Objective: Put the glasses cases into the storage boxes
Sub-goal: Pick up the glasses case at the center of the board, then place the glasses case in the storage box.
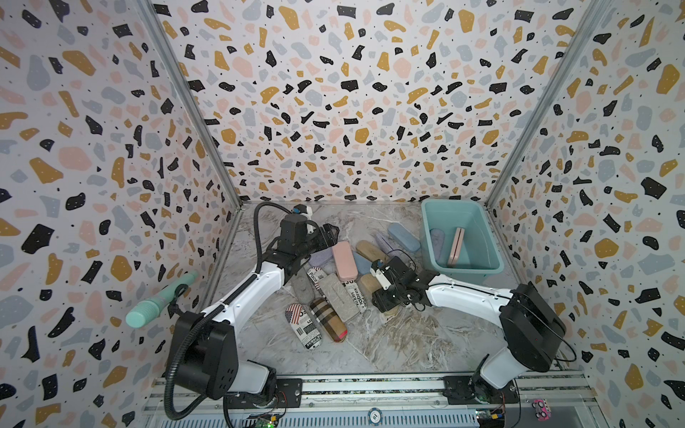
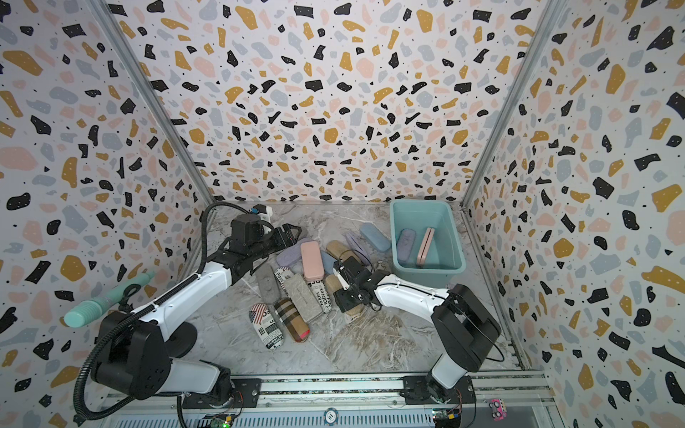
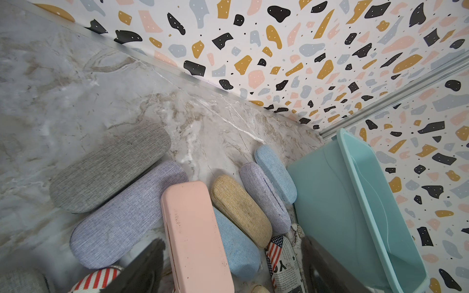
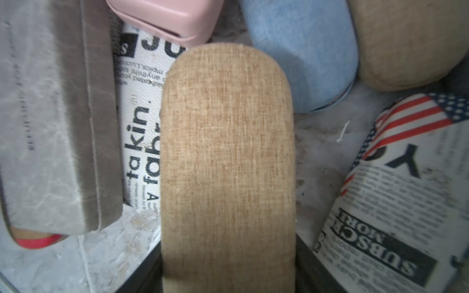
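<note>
Several glasses cases lie heaped mid-table: a pink one, a brown plaid one, a flag-and-newsprint one and a blue one. The teal storage box stands at the back right and holds a pink case on edge and a lilac case. My right gripper is low in the heap, its black fingers pressed on both sides of a tan case. My left gripper hovers open over the back left of the heap, with the pink case below the gap.
A mint-green ribbed cylinder on a black stand juts out at the left wall. The box wall is across the heap from the left gripper. Patterned walls close in three sides. Bare marble lies in front of the heap.
</note>
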Action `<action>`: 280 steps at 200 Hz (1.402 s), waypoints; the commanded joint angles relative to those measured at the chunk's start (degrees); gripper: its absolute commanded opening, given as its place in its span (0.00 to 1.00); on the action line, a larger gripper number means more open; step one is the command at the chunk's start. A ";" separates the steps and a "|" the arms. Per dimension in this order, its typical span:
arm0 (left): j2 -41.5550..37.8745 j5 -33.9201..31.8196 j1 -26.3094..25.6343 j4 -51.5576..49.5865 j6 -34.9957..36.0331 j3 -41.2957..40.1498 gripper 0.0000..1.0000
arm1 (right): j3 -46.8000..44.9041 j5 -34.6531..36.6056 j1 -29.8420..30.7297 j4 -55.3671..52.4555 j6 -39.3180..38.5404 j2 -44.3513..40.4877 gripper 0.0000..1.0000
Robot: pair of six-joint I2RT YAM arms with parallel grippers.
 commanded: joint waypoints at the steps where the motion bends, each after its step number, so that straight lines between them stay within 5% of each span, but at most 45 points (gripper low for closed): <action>1: -0.19 1.30 0.18 2.38 -0.11 1.57 0.85 | 2.27 1.85 0.28 -2.38 -0.23 -3.35 0.61; 75: -0.89 4.60 -0.50 5.18 -0.24 0.80 0.85 | 14.09 4.41 -5.09 -4.41 -3.85 -5.89 0.61; 146: -0.40 9.62 -6.35 7.99 1.22 0.66 0.84 | 25.77 3.43 -22.06 -5.37 -9.12 -5.73 0.61; 223: 1.75 12.88 -12.66 9.37 1.77 0.64 0.84 | 19.82 1.40 -40.81 -0.59 -9.30 -4.47 0.61; 280: 1.59 10.82 -12.65 8.38 2.31 0.89 0.86 | 17.17 1.71 -46.38 1.41 -9.73 1.53 0.61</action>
